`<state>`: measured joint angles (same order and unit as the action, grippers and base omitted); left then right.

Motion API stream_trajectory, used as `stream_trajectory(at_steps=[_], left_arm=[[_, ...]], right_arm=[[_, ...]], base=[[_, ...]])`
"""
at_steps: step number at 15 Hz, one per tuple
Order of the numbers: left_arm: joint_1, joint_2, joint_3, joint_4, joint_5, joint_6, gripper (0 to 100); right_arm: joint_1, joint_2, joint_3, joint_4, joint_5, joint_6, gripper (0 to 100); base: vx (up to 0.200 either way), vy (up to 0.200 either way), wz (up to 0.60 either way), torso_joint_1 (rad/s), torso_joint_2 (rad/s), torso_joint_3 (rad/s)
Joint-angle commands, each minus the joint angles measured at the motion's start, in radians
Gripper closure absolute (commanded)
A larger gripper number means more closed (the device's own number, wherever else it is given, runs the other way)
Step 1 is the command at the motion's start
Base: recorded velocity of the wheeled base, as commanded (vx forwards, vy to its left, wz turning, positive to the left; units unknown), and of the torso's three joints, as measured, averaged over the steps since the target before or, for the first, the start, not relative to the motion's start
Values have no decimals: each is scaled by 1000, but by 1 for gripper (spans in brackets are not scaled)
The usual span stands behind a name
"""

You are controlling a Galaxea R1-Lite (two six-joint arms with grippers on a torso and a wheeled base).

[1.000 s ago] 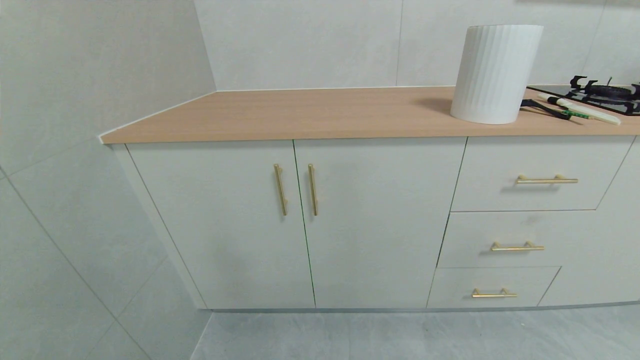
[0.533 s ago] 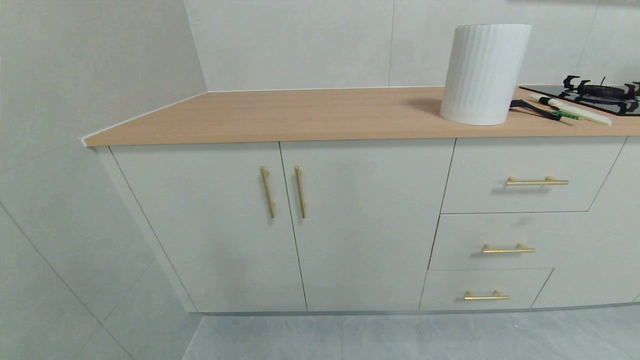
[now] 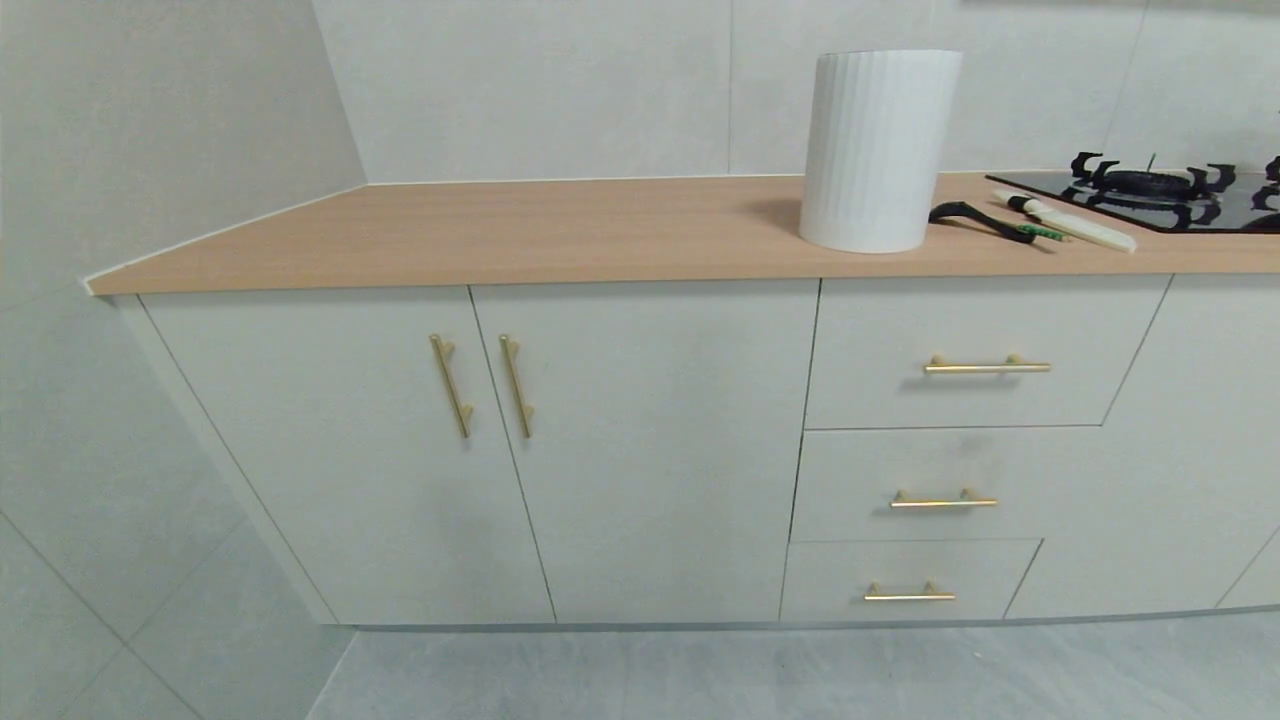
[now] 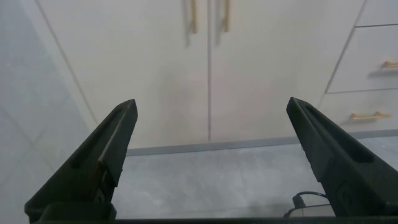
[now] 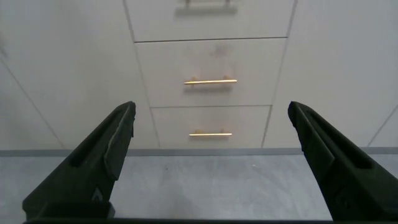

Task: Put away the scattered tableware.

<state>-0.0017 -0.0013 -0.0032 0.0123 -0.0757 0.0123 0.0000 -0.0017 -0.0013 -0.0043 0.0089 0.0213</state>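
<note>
On the wooden countertop (image 3: 520, 235) stands a tall white ribbed holder (image 3: 876, 148). Just to its right lie a black-handled utensil (image 3: 975, 217) and a cream-coloured utensil with a dark handle (image 3: 1070, 222), near the hob. My left gripper (image 4: 211, 112) is open and held low, facing the double cabinet doors (image 4: 208, 68) with nothing between its fingers. My right gripper (image 5: 211, 115) is open too, low in front of the drawers (image 5: 211, 71), and holds nothing.
A black gas hob (image 3: 1150, 190) sits at the counter's right end. Below the top are two doors with gold handles (image 3: 480, 385) and three drawers with gold handles (image 3: 985, 366). A tiled wall closes the left side; grey floor (image 3: 700, 680) lies in front.
The head view has swung to the right, so the counter, holder and cabinets sit further left in the picture and more of the hob shows. Nothing on the counter has moved.
</note>
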Motion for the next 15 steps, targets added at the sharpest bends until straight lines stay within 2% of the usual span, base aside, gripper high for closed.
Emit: stream_trajectory(at_steps=[1,3,14,15], left_arm=[[0,1,0,0,1,0,0],[0,1,0,0,1,1,0],[0,1,0,0,1,3,0],[0,1,2,0,-1,3,0]], right_arm=[[0,2,0,0,0,0,0],[0,2,0,0,0,0,0],[0,2,1,0,0,0,0],[0,2,1,0,0,0,0]], base=[[0,-200,0,-2,2,2],[0,-200,0,0,2,7],[0,0,0,0,0,0],[200,0,0,2,7,2]])
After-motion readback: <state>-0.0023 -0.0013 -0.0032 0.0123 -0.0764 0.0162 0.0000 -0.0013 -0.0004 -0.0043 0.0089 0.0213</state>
